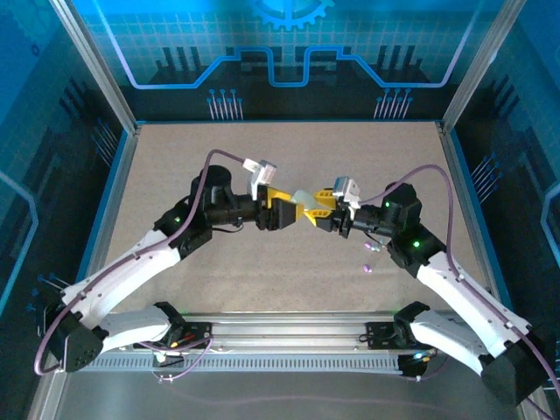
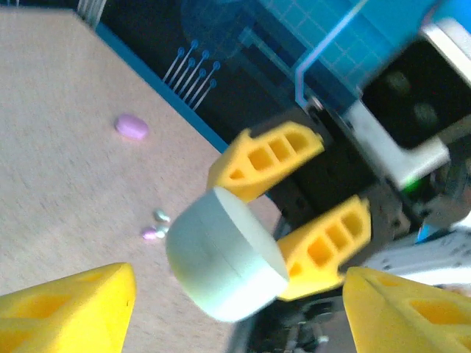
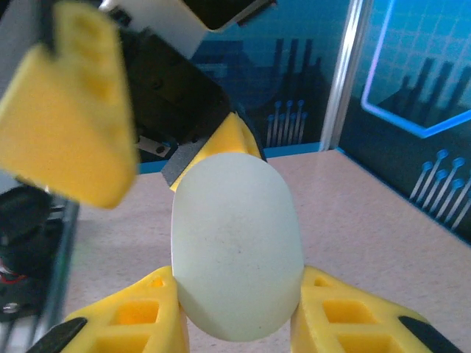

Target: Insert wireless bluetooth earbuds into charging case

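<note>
at right pincer [image 3: 237, 285], mint case [image 3: 235, 235] (oval)

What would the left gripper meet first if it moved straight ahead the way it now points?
Most likely the pale green case, gripped by the right gripper directly ahead of the left gripper, whose jaws stand open. Depth is unclear.

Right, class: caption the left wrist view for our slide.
Right pincer grips the pale teal charging case; left pincer open; earbuds lie on the table.

Looked like a lab-style robot test cell. Beige tabletop [image 1: 289, 175] was boxed in by aluminium posts [image 1: 96, 66] and blue circuit-print wall panels [image 1: 289, 44].
</note>
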